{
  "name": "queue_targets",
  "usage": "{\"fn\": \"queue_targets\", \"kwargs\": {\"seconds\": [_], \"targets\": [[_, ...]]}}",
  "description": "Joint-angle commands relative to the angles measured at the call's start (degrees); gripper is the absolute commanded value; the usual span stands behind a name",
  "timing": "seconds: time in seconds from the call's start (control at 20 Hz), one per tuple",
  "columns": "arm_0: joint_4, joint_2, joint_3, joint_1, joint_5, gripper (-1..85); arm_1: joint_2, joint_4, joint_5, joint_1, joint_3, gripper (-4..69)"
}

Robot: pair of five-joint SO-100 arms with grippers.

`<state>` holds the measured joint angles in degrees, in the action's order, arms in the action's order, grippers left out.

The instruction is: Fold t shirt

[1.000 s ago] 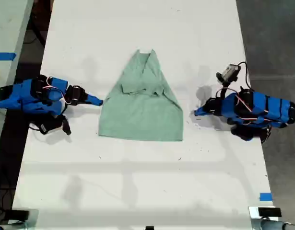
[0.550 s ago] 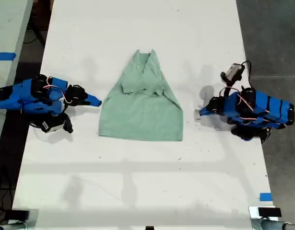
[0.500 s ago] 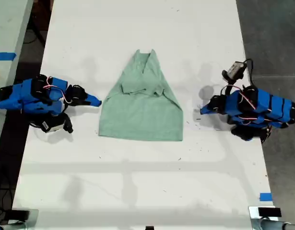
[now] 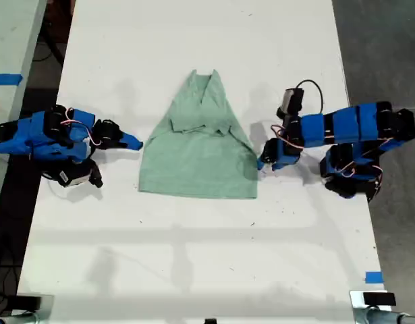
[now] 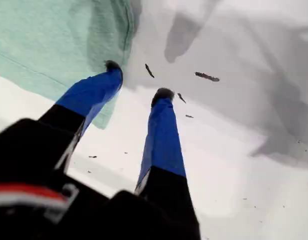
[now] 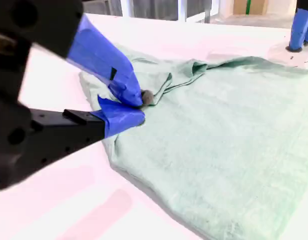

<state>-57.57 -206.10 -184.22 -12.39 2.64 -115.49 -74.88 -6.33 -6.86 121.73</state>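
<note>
The t shirt (image 4: 199,149) lies flat near the middle of the white table (image 4: 194,256), narrow neck end toward the exterior view's top, wide hem toward its bottom, sleeves folded inward. My first gripper (image 5: 137,81) is at the shirt's hem corner on the exterior view's right, jaws apart, tips down at the tabletop, one tip at the cloth edge. My second gripper (image 6: 136,107) sits off the shirt's opposite edge, jaws nearly together, holding nothing.
</note>
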Motion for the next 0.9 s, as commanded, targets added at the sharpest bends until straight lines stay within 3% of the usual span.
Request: {"fn": "queue_targets", "kwargs": {"seconds": [0.0,0.4,0.45,0.5,0.55,0.85], "targets": [[-0.2,-0.5,0.3,-0.3,-0.8,0.0,7.5,1.5,2.2,0.6,-7.9,16.1],[-0.2,-0.5,0.3,-0.2,-0.8,0.0,16.1,7.0,7.4,-1.8,-7.6,16.0],[-0.2,-0.5,0.3,-0.2,-0.8,0.0,15.7,7.2,7.6,-2.6,-5.6,11.7],[-0.2,-0.5,0.3,-0.2,-0.8,0.0,14.9,7.0,7.0,-3.3,-3.6,0.8],[-0.2,-0.5,0.3,-0.2,-0.8,0.0,12.7,7.3,6.3,-3.6,-1.6,0.5],[-0.2,-0.5,0.3,-0.3,-0.8,0.0,4.5,-0.5,6.9,-4.4,-6.8,0.5]]}}
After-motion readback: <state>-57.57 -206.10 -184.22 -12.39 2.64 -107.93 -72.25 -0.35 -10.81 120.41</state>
